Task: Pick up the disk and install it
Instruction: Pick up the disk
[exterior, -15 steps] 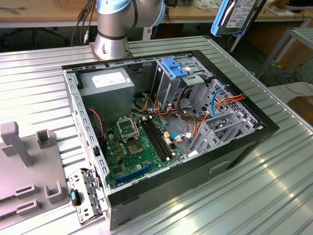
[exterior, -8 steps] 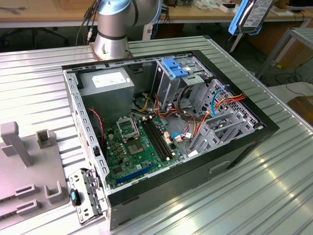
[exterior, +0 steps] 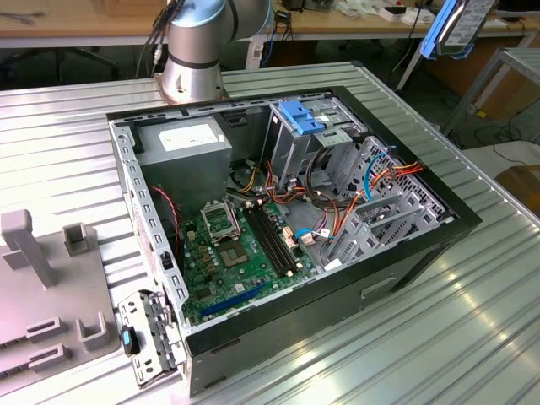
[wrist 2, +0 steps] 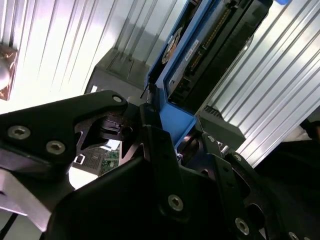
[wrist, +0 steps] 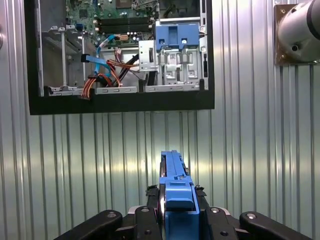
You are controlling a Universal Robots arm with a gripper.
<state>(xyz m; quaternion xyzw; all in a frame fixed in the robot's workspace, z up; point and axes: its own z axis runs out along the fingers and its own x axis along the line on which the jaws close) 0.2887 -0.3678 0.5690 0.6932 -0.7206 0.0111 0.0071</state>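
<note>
Disk [wrist: 174,172] is sitting edge-on in the gripper [wrist: 176,207], whose jaws are clamping tight on it. Both are hovering well clear of the open computer case [wrist: 120,106].

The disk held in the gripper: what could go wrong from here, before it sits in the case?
1. In both wrist views the gripper holds the disk by one end, so most of it sticks out; it might tilt or slip.
2. Loose orange and blue cables lie beside the drive cage; the disk could snag on them.
</note>
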